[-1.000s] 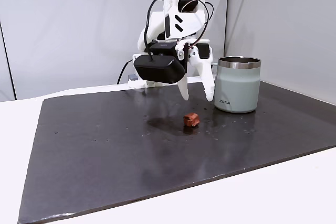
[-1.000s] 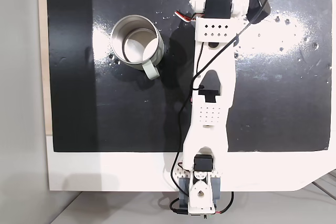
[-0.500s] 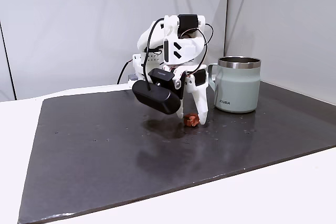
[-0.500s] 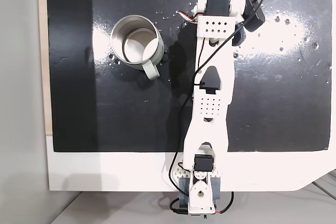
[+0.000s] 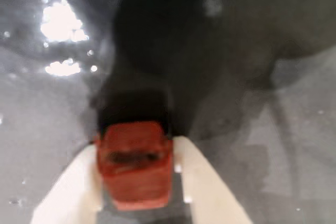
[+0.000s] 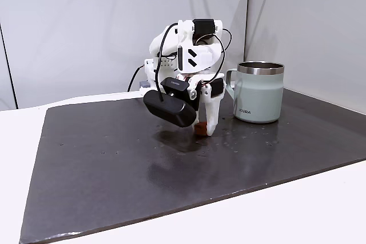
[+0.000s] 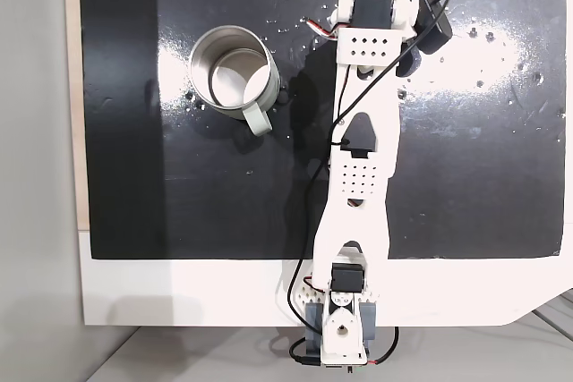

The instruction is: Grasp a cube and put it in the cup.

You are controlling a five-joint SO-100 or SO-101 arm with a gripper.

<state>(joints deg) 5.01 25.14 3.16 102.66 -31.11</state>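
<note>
Black and glossy, the mat [image 6: 114, 158] covers most of your worktop [image 6: 17, 141] and carries everything that matters. The largest thing on it is the white arm [image 7: 358, 185], reaching from its base across the mat in the top-down fixed view, bent steeply down at the wrist. Next comes the cup [image 6: 258, 92], pale grey-green with a steel rim, standing upright just right of the arm in the side fixed view, handle towards it. Your claw [image 6: 201, 131] is down at the mat, near the cup's handle side. In the wrist view its two white fingers [image 5: 71, 187] sit narrow, flanking the cube [image 5: 135, 163], which looks pinched between them and still low on the mat.

You are at the grasp step, I judge. Next you need a firm squeeze, a lift clear above the cup's rim, then a swing over its mouth.

Compared with half a second ago, the claw has dropped slightly and narrowed onto the cube, which now sits only partly hidden behind a finger.
</note>
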